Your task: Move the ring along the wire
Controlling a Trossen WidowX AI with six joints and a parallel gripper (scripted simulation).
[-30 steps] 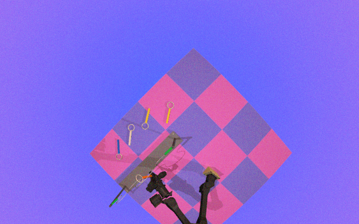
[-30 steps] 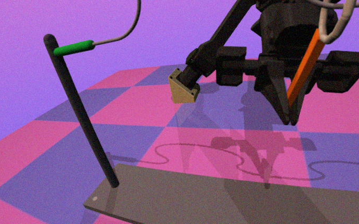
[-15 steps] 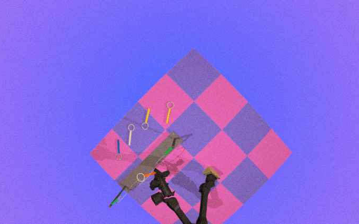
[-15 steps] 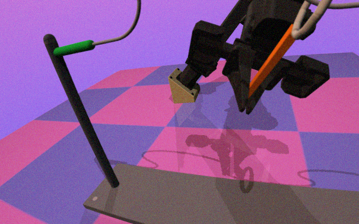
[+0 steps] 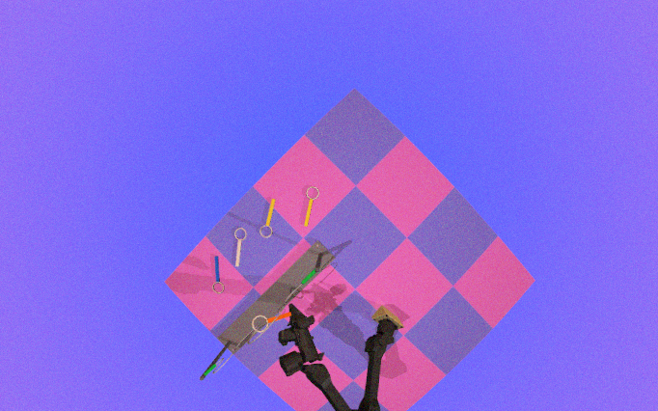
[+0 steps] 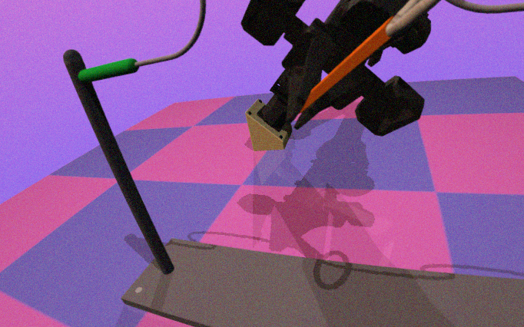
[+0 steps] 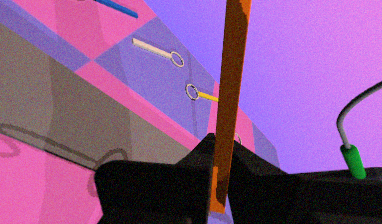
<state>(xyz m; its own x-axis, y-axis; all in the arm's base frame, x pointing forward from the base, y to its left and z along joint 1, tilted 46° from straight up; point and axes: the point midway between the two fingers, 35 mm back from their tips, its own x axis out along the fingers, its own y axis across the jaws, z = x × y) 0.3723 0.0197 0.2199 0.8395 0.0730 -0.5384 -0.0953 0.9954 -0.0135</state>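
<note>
My gripper (image 5: 290,312) (image 6: 297,117) (image 7: 216,138) is shut on the orange handle (image 5: 279,317) (image 6: 345,64) (image 7: 230,90), near its free end. The handle's pale ring (image 5: 252,323) is over the grey base in the top view, at the wire's middle stretch; whether it touches the wire cannot be told. One green part (image 5: 309,277) (image 6: 107,70) (image 7: 353,161) is beside the upper-right post (image 6: 117,162). The other green part (image 5: 209,369) is at the lower-left post (image 5: 222,352). The thin grey wire (image 6: 193,38) (image 7: 339,120) curves between them.
The grey base (image 5: 270,301) (image 6: 215,284) (image 7: 23,75) lies under the wire. Beyond it lie loose rings with blue (image 5: 216,267) (image 7: 118,8), white (image 5: 238,252) (image 7: 153,48) and yellow handles (image 5: 270,211) (image 5: 309,211). A tan block (image 5: 380,316) (image 6: 266,136) ends a dark link nearby.
</note>
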